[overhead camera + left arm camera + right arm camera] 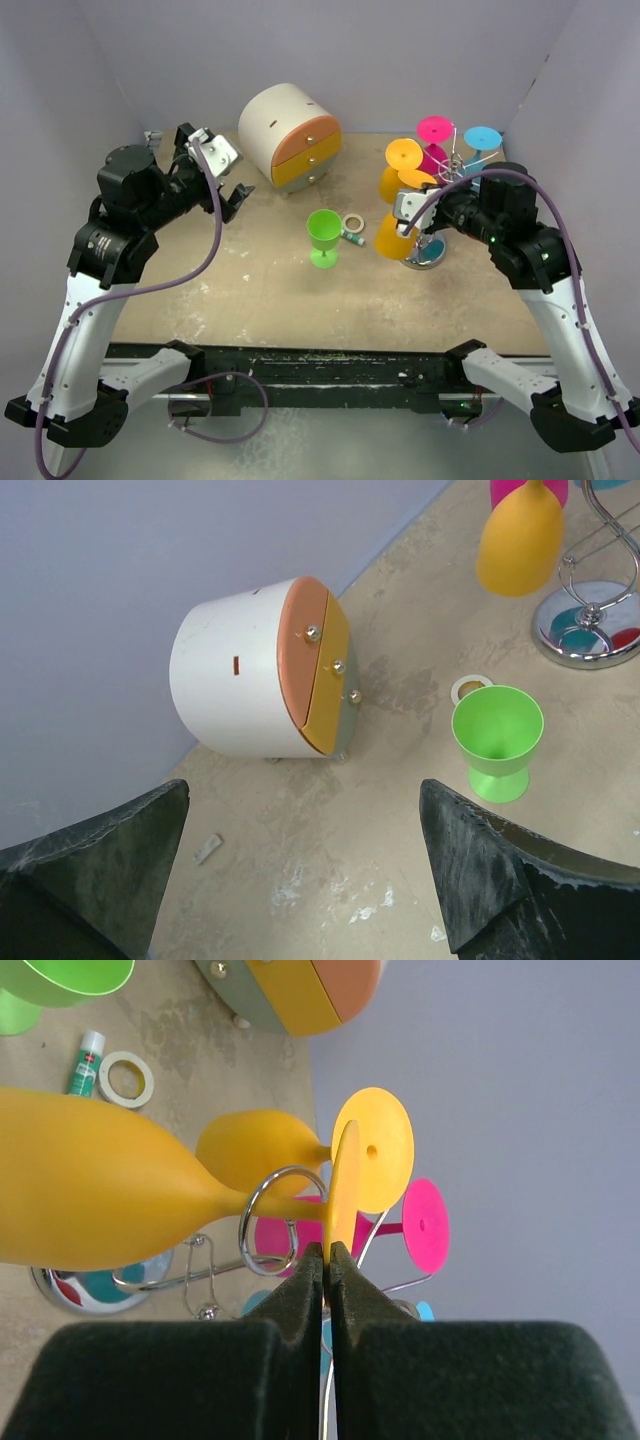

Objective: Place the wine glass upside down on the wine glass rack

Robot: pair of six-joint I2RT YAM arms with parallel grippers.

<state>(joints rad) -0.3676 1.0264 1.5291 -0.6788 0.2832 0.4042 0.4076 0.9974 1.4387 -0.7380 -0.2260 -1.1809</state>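
Observation:
My right gripper (327, 1250) is shut on the edge of the round foot of a yellow wine glass (90, 1195). That glass hangs bowl-down at the near left of the wine glass rack (452, 168), its stem inside a chrome scroll ring (275, 1220). In the top view the right gripper (418, 200) sits just above the glass's bowl (393, 237). Another yellow glass (390, 183), a pink one (435, 128) and a blue one (482, 137) hang on the rack. A green wine glass (323, 232) stands upright on the table. My left gripper (228, 175) is open and empty.
A round white cabinet (290, 135) with orange and yellow drawers stands at the back centre. A tape roll (353, 223) and a small green-capped tube (352, 238) lie between the green glass and the rack's shiny disc base (430, 258). Grey walls close in three sides.

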